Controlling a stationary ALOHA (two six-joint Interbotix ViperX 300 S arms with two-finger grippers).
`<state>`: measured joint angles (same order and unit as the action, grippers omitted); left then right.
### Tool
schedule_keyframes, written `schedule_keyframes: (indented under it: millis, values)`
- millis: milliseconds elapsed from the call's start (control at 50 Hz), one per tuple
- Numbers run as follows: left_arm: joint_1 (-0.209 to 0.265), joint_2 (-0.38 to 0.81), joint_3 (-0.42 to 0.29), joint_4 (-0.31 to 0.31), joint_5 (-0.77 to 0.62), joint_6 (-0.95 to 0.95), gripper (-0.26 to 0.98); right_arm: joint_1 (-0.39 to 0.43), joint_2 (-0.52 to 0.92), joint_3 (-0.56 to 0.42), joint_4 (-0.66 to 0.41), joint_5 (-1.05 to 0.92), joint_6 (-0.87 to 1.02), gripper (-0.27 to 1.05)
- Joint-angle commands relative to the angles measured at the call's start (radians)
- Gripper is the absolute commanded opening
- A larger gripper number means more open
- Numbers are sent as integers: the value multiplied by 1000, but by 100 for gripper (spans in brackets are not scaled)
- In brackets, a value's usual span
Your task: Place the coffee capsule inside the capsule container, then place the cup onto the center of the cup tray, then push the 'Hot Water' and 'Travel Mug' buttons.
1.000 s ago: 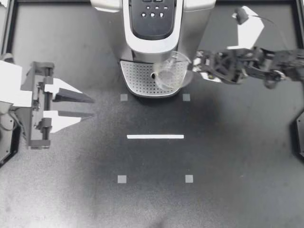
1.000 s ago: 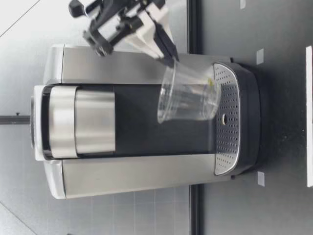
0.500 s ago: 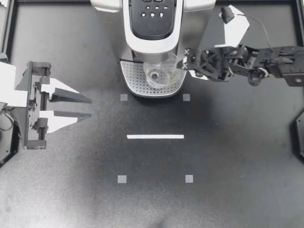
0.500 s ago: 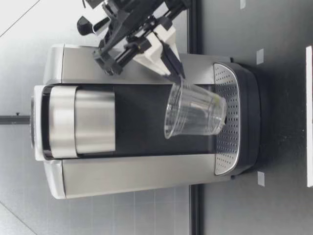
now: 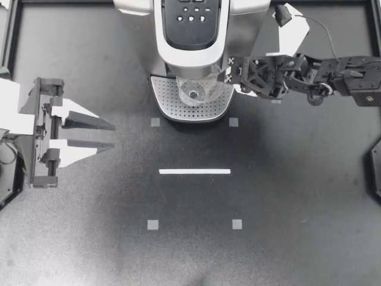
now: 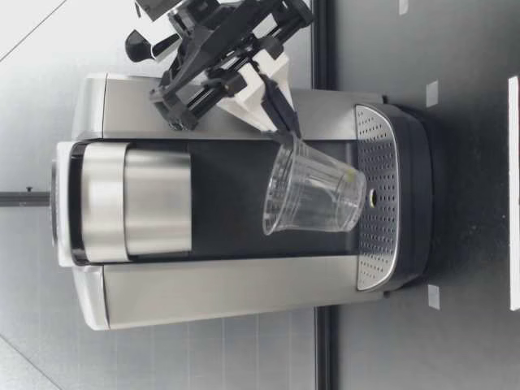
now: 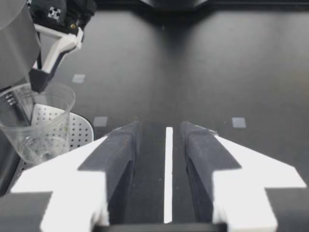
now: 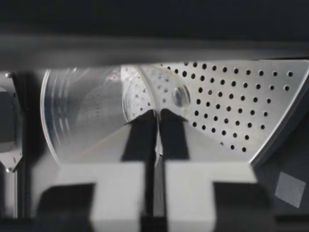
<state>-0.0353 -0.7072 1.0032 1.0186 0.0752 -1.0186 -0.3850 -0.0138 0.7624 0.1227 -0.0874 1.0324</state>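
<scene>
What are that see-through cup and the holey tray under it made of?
The cup looks like thin, clear, glossy plastic: the machine shows through it. The cup tray looks like silvery metal or metal-coated plastic, punched with small holes.

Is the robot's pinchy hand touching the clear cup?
Touching. My right gripper is shut on the cup: the right wrist view shows both fingers pinching its thin wall, and the low view shows them at its rim.

nothing we can actually read here, buttons [image 5: 191,18] on the coffee machine [image 5: 244,36] just tiny white marks, illegible to us
</scene>
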Motion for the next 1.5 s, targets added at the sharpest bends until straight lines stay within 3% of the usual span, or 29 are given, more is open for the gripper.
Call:
schedule_keyframes:
  millis: [0,320,560,780,900,1160,1320,1480]
  values:
    - [3,-3,-12,-2,-6,0,34,-6,-6,-23,-3,-11,-2,22]
    - [3,-3,-12,-2,-6,0,34,-6,-15,-25,-5,-11,-3,51]
    - [3,-3,-11,-8,-18,0,34,-6,-48,3,-12,2,-8,53]
    - [3,-2,-11,-23,-20,0,34,9,-170,91,-97,64,-12,53]
    - [3,0,-12,-37,-21,0,34,40,-238,138,-183,67,-18,53]
    - [3,18,-15,-69,-34,-2,34,166,-327,179,-512,-52,-170,53]
    - [20,48,-25,-118,-35,0,34,224,-325,187,-624,-221,-288,53]
    - [20,72,-29,-117,-71,6,34,245,-331,187,-673,-334,-414,52]
